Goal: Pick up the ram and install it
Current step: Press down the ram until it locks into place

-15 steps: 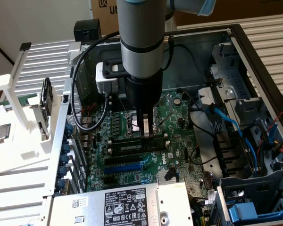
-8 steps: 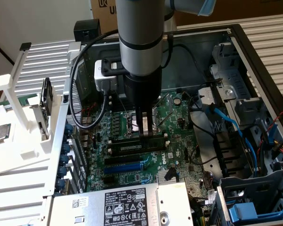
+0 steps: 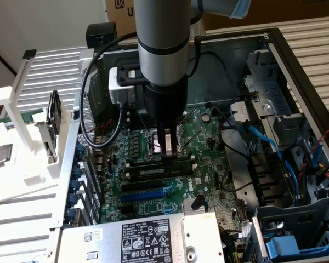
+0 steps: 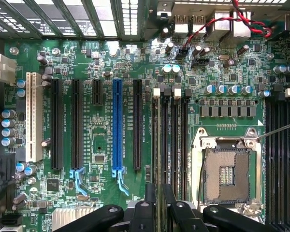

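- Green ram (image 3: 159,170) stick down at the black memory slots (image 4: 170,145) on the motherboard (image 3: 208,142), lying along a slot, beside the empty CPU socket (image 4: 227,174).
- Gripper (image 3: 167,156) straight above, fingers (image 4: 152,203) pinching the stick's top edge; jaws partly closed on the ram.
- Pick-up done, stick carried into the case.
- Full seating: can't tell; slot latches hard to read.
- Release not yet done.

Readable markings inside the open computer case

A Dell logo is printed in white on the green motherboard (image 3: 207,179); the power supply's black label (image 3: 143,239) carries fine print too small to read; the cardboard box (image 3: 119,7) shows "U".
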Robot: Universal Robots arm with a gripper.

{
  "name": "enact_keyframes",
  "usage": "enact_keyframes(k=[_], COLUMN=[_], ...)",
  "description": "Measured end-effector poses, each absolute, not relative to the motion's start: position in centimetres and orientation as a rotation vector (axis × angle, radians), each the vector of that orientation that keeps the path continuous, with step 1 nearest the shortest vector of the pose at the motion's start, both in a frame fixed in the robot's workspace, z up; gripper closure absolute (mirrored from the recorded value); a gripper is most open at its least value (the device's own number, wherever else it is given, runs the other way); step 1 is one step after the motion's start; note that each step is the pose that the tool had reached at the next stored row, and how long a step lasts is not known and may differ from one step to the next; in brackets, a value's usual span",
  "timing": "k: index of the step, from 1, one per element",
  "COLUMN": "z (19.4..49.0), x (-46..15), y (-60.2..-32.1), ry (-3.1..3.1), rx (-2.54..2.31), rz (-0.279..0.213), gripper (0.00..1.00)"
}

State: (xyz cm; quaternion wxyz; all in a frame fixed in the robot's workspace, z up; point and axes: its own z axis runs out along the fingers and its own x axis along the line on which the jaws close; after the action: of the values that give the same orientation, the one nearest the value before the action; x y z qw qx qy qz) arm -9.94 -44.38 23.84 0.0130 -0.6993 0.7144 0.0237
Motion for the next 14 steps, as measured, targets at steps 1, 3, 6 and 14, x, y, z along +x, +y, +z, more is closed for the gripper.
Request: enact_keyframes(k=[1,3,6,14], z=[23.88,23.89,23.91,23.97], x=[-9.96,-9.98,-9.99,-10.00], y=[-44.39,-44.38,-44.38,-44.38], ry=[2.226,2.225,2.225,2.225], rx=[-2.179,-2.179,-2.179,-2.179], rz=[0.074,0.074,0.074,0.074], gripper=[0.80,0.80,0.80,0.90])
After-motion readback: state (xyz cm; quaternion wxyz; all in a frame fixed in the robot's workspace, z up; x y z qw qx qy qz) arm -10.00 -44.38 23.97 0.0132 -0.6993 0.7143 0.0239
